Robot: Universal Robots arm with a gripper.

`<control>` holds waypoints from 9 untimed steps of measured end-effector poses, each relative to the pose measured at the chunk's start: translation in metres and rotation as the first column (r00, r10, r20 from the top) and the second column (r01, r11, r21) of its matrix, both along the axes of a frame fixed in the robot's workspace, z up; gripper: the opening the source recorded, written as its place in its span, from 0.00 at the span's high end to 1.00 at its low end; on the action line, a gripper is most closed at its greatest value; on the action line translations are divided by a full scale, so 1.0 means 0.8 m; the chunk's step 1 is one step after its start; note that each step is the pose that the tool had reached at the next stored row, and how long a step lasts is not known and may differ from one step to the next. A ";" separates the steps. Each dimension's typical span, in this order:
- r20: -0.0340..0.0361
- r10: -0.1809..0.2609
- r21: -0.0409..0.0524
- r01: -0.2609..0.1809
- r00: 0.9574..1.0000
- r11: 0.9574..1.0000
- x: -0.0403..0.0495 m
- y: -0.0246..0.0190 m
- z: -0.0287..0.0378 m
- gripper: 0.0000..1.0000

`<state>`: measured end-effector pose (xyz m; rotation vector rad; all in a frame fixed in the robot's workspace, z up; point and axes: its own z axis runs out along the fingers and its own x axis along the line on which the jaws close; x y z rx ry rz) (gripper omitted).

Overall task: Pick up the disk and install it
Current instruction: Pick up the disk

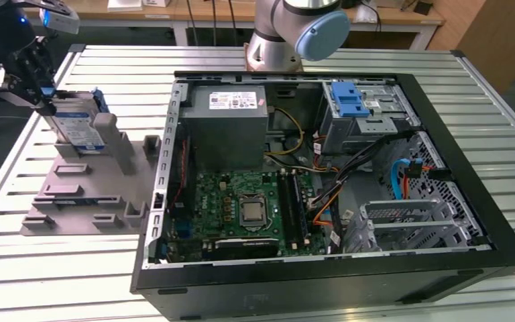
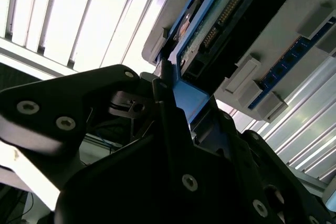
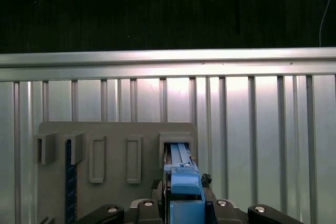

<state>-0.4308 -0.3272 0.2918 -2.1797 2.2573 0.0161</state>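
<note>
an open black computer case (image 1: 329, 288) lies on a slatted metal table (image 1: 61, 268). inside it are a grey power supply (image 1: 231, 127), a green motherboard (image 1: 231, 208) with its cpu (image 1: 252, 212), and a metal drive bay (image 1: 378, 124) topped by a blue latch (image 1: 349, 100). a grey slotted stand (image 1: 78, 201) sits just beside the case, on the exterior view's left.

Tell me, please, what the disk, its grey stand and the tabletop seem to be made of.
The disk: silvery body, likely metal, under a paper-looking label; its blue frame looks like matte plastic. The grey stand: uniform matte surface, probably plastic. The tabletop: bright ribbed slats, seemingly aluminium.
</note>
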 end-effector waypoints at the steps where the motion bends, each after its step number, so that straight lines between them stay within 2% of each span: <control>1: 0.000 0.000 0.000 0.000 1.000 1.000 0.000 0.0000 0.0000 0.64; 9: 0.000 0.000 0.000 0.000 1.000 1.000 0.000 0.0000 0.0011 0.64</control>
